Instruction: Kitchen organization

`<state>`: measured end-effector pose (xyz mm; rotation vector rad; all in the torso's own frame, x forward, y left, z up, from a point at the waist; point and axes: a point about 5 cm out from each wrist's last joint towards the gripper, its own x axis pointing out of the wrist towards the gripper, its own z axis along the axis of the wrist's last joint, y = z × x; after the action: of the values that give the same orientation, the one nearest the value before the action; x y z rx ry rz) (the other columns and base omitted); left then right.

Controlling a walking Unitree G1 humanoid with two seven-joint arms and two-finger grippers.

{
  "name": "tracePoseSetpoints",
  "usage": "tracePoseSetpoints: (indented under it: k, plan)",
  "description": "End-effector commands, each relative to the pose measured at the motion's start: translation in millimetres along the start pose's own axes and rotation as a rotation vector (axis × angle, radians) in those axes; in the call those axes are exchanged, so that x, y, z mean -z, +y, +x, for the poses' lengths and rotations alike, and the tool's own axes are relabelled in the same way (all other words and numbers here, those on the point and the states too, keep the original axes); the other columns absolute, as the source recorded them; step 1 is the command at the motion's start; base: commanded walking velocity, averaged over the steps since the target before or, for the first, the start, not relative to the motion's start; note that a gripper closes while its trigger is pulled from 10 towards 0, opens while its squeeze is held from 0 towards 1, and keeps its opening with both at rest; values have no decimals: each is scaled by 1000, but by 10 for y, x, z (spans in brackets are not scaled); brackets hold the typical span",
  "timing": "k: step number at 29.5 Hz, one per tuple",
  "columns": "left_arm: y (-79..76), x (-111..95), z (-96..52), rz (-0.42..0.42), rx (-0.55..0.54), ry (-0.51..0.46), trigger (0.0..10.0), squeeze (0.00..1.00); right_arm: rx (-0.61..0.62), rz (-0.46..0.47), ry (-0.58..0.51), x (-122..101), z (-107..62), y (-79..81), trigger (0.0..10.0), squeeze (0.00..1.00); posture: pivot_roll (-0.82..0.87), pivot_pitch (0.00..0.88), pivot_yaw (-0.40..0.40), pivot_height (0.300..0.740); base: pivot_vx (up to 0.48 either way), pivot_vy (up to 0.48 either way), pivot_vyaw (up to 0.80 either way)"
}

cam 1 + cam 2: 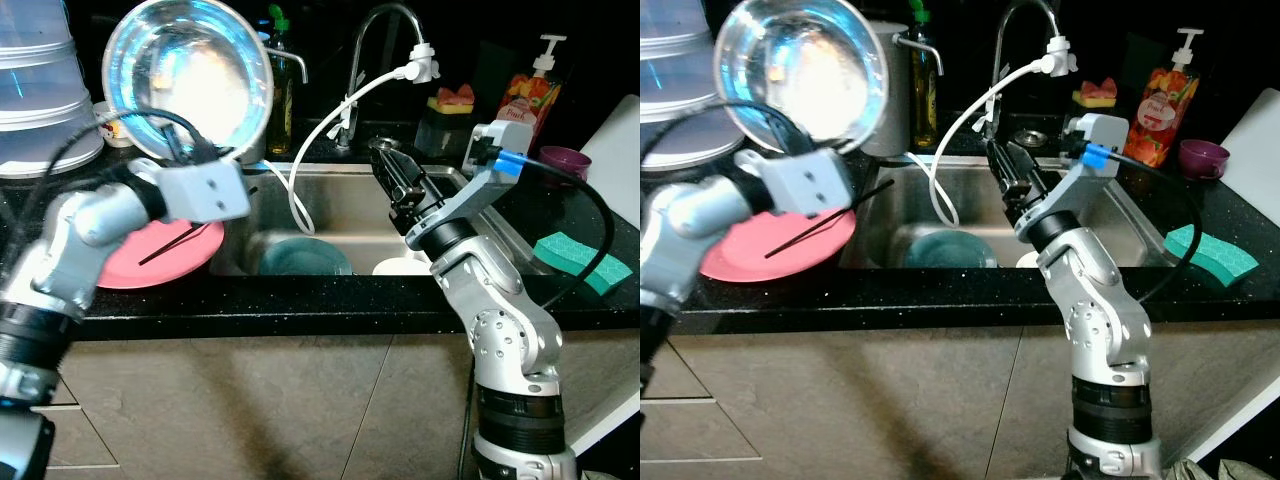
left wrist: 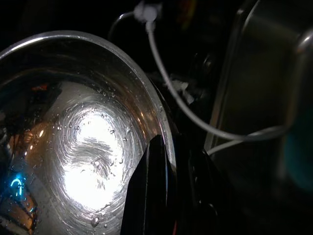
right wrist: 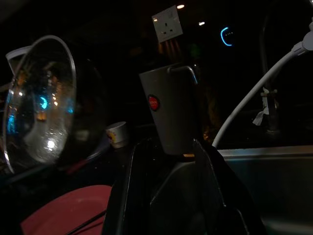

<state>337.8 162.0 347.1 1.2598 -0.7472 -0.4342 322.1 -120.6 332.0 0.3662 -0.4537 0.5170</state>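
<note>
**Left gripper holds steel bowl above counter; right gripper empty over sink**

The sink (image 1: 330, 190) sits at centre, set into the black counter (image 1: 300, 295), with a teal bowl (image 1: 300, 258) in its basin. The steel bowl (image 1: 188, 75) is raised at far left, tilted with its wet inside facing the camera, above the pink plate (image 1: 165, 255). The left gripper (image 2: 168, 161) has its fingers (image 2: 154, 186) closed on the bowl's rim, one inside and one outside. The right gripper (image 1: 393, 175) hovers over the sink, right of centre; its fingers (image 3: 127, 196) stand slightly apart, holding and touching nothing.
</note>
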Motion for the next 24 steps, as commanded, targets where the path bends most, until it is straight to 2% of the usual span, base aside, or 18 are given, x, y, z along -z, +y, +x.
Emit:
tracePoseSetpoints:
  k: [1,6,7,15,24]
  plan:
    - [-129,-126,36,21,19,-66,10000,0,-18,4,-4,-44,6,32,10000,0,108,122,-89,740,0,0,0]
    - [-310,-202,99,-8,41,-95,10000,0,-62,-64,9,-32,21,115,10000,0,108,122,-89,740,0,0,0]
    - [-361,-233,134,-9,38,-105,10000,0,-92,-121,25,-15,16,164,10000,0,102,119,-87,740,0,0,0]
    - [-484,-349,223,-13,47,-152,10000,0,-115,-200,90,77,-7,196,10000,0,96,122,-88,740,0,0,0]
    - [-504,-426,279,17,32,-185,10000,0,-63,-200,136,152,5,133,10000,0,96,129,-87,740,0,0,0]
